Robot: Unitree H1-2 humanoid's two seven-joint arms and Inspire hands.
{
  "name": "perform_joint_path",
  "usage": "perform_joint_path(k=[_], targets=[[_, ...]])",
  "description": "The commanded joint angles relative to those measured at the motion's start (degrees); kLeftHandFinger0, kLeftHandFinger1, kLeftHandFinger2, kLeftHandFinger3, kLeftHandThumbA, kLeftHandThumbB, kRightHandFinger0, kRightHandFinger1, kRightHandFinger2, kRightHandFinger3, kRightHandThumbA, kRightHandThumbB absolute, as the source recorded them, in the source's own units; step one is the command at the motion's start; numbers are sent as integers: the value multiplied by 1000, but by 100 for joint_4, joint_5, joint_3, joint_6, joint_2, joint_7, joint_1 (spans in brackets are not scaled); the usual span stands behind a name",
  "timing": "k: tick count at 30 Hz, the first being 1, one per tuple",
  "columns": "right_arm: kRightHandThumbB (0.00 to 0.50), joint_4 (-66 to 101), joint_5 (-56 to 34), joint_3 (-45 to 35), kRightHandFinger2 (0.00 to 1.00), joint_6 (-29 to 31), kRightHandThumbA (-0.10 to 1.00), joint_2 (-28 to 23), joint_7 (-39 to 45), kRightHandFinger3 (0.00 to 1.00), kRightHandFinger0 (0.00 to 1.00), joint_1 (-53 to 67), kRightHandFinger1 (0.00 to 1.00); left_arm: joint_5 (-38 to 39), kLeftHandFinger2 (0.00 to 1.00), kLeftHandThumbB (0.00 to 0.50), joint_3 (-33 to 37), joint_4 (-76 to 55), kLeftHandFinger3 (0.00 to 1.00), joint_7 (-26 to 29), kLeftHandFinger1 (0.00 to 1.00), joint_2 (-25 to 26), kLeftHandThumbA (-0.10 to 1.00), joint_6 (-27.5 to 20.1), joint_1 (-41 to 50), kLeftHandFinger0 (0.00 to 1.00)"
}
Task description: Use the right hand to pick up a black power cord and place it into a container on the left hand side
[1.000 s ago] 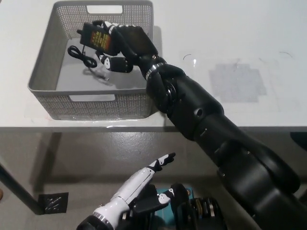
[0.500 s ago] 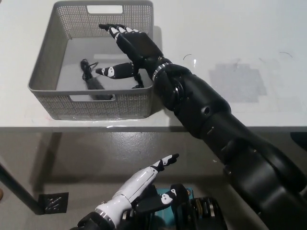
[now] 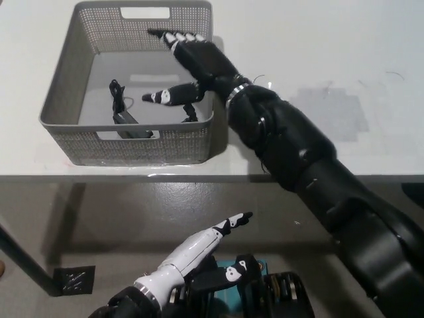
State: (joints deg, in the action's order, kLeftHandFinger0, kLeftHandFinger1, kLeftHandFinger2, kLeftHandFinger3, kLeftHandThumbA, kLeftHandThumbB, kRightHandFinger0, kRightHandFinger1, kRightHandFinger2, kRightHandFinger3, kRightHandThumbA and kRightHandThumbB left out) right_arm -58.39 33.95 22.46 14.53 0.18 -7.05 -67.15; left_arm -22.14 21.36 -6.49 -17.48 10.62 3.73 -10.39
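Observation:
The black power cord [image 3: 124, 114] lies on the floor of the grey mesh basket [image 3: 79, 142], near its front wall, with its adapter brick by the front handle cut-out. My black right hand [image 3: 192, 66] hovers open over the basket's right half, fingers spread and holding nothing, to the right of the cord and apart from it. My white left hand [image 3: 199, 250] rests open low in the picture, below the table edge.
The basket stands at the left end of a white table [image 3: 318, 46], close to the table's front edge [image 3: 199, 177]. A grey patch [image 3: 328, 114] marks the tabletop to the right of my forearm. Below the edge is grey floor.
My right hand let go of the power cord, which dropped onto the basket floor. The hand has opened and drawn back to the right and slightly up.

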Motion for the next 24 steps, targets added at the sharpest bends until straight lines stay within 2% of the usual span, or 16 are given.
perform_joint_path(k=[1,4,5,6,8,10,12,13,14,16,18,20,21,24], targets=[[500,1180,-562,-501,1000,-15,1000,-411,231,1000,1000,-48,1000,-85,1000,69,48,-192,1000,-218,1000,106,455,218,-155,1000],[494,1997,-847,-841,1000,-233,1000,-631,474,1000,1000,117,1000,71,1000,82,18,-125,1000,-227,1000,84,359,180,-162,1000],[470,2234,-1007,-965,1000,-228,1000,-702,555,1000,1000,172,1000,118,1000,83,1,-99,1000,-229,1000,73,350,172,-163,1000],[465,2379,-1102,-1051,1000,-225,1000,-732,620,1000,1000,214,1000,125,1000,83,-3,-94,1000,-239,1000,70,351,189,-167,1000],[499,2913,-1472,-1344,1000,-566,1000,-796,850,1000,1000,346,1000,148,1000,85,-21,-84,1000,-239,1000,54,390,235,-174,1000],[500,3353,-1720,-1626,1000,-819,1000,-817,884,1000,1000,520,1000,127,1000,81,-27,-79,1000,-219,1000,59,436,223,-173,1000],[468,3776,-1893,-1826,1000,-887,1000,-917,926,1000,1000,726,1000,164,1000,63,-49,17,1000,-137,1000,51,439,20,-173,1000],[467,3928,-1964,-1917,1000,-887,1000,-956,935,1000,1000,837,1000,148,1000,58,-51,43,1000,-97,1000,55,461,-52,-171,1000],[462,4030,-2016,-1989,1000,-883,1000,-974,935,1000,1000,927,1000,137,1000,54,-54,61,1000,-69,1000,57,516,-99,-169,1000],[445,4414,-2140,-2184,1000,-854,1000,-1009,898,1000,1000,1293,1000,140,1000,43,-83,84,1000,-1,1000,60,699,-206,-144,1000],[446,4739,-2240,-2286,1000,-727,1000,-1028,867,1000,1000,1617,1000,204,1000,37,-132,47,1000,-2,1000,64,782,-208,-126,1000],[447,5145,-2417,-2361,1000,-658,1000,-979,892,1000,1000,2005,1000,247,1000,43,-196,10,1000,-1,1000,81,918,-202,-148,1000],[427,5494,-2491,-2344,1000,-661,1000,-936,938,1000,1000,2352,1000,287,1000,39,-261,26,1000,54,1000,65,935,-245,-158,1000],[434,6102,-2715,-2285,1000,-689,1000,-822,1031,1000,1000,3053,1000,456,1000,67,-411,143,1000,198,1000,-13,992,-486,-160,1000]])
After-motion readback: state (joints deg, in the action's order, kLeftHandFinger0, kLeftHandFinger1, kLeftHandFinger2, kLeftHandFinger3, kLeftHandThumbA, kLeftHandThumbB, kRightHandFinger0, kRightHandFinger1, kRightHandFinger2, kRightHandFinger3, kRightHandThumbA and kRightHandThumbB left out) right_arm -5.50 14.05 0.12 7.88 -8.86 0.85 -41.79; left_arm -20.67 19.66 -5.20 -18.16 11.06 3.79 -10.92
